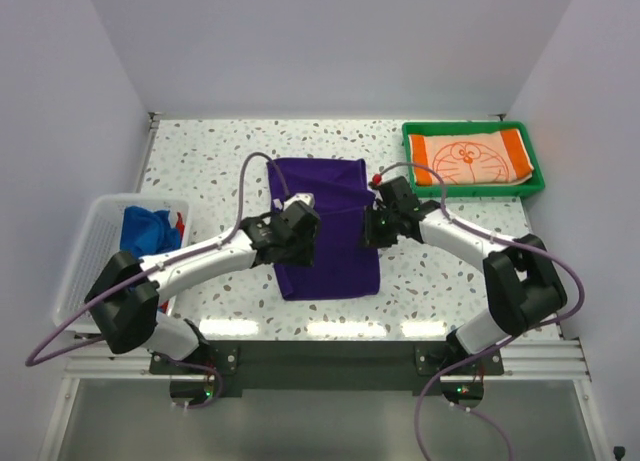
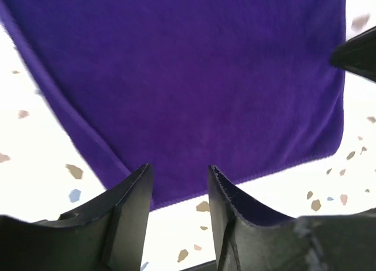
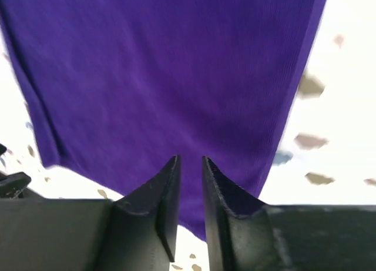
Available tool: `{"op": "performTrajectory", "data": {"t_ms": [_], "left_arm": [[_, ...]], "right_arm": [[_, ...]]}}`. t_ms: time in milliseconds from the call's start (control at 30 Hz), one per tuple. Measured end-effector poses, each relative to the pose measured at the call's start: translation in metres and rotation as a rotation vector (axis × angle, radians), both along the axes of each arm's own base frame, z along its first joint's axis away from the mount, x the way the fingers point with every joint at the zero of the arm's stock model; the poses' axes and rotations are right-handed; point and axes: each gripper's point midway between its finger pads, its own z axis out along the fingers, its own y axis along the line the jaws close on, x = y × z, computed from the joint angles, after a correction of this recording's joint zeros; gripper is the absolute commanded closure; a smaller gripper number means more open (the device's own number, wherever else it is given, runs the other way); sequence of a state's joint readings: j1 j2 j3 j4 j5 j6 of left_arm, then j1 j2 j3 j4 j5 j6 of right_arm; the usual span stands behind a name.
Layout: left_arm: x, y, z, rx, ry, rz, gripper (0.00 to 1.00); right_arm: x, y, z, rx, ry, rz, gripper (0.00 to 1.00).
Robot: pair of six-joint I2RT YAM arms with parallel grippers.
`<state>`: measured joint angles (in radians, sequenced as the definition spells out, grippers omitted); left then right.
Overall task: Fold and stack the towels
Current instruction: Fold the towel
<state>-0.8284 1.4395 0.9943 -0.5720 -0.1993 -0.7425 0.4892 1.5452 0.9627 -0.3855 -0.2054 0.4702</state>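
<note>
Speckled terrazzo tabletop [image 1: 220, 161] under bright light, white walls all round, and the purple towel [image 1: 325, 266] lies flat in the middle of it as a tall, tidy rectangle between the two arms. The left gripper [image 2: 179, 171] hovers over the towel's left side with its jaws moderately apart and nothing between them, only purple cloth and a hemmed edge below. The right gripper [image 3: 191, 160] mirrors it over the right side, jaws drawn to a narrow slit, and I can see no fabric pinched there either. Over in the far right corner the orange cat-face towel [image 1: 470, 159] sits folded in the green tray [image 1: 536, 181], so that looks like the start of the stack. On the left, the white basket [image 1: 85, 241] holds a crumpled blue towel [image 1: 145, 231] with a bit of red [image 1: 180, 221] beside it, waiting its turn. My read: we're mid-fold on the purple one, between grasps. The next move calls for both grippers to drop onto matching edges or corners, nip just the cloth layers wanted, and carry them across evenly so the halves line up.
</note>
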Motion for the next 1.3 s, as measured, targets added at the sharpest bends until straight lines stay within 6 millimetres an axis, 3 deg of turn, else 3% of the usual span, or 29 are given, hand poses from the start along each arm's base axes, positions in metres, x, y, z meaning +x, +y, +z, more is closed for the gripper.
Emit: {"op": "performTrajectory", "data": {"t_ms": [167,500,733,1033,1300], "left_arm": [[-0.017,-0.012,-0.022,0.059,0.031,-0.03,0.57],[-0.031,0.007,-0.067,0.213,0.103,-0.012,0.61],[-0.043,0.035,-0.078,0.311,0.134,0.03,0.61],[-0.057,0.065,-0.077,0.371,0.146,0.085,0.61],[-0.064,0.074,-0.079,0.352,0.142,0.119,0.63]], "right_arm": [[-0.034,-0.007,-0.035,0.003,0.106,0.004,0.78],[-0.048,-0.012,-0.053,0.003,0.134,0.001,0.8],[-0.05,-0.014,-0.056,-0.003,0.14,-0.004,0.81],[-0.05,-0.015,-0.057,-0.012,0.137,-0.009,0.82],[-0.05,-0.017,-0.057,-0.025,0.134,-0.013,0.82]]}}
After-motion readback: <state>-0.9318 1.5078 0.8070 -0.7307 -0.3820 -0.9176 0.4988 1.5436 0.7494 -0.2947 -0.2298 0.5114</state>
